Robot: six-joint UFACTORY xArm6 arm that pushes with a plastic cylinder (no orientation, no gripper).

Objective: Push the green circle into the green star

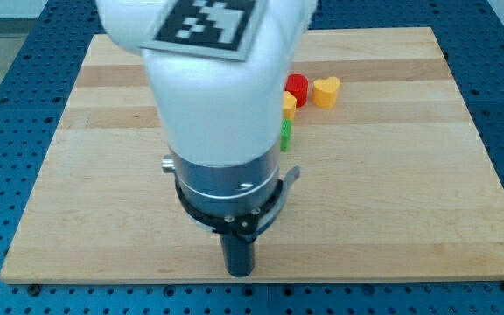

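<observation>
My arm fills the middle of the view. My tip [239,272] rests near the board's bottom edge, a little left of centre. The green circle is hidden behind the arm; I cannot see it. Only a thin sliver of the green star [284,136] shows at the arm's right edge, up the board from my tip. How near the circle is to my tip or to the star cannot be told.
A red cylinder [297,87] and a yellow heart [325,92] stand at the view's top right of centre. A sliver of another yellow block [289,106] shows just above the green star. The wooden board [392,201] lies on a blue perforated table.
</observation>
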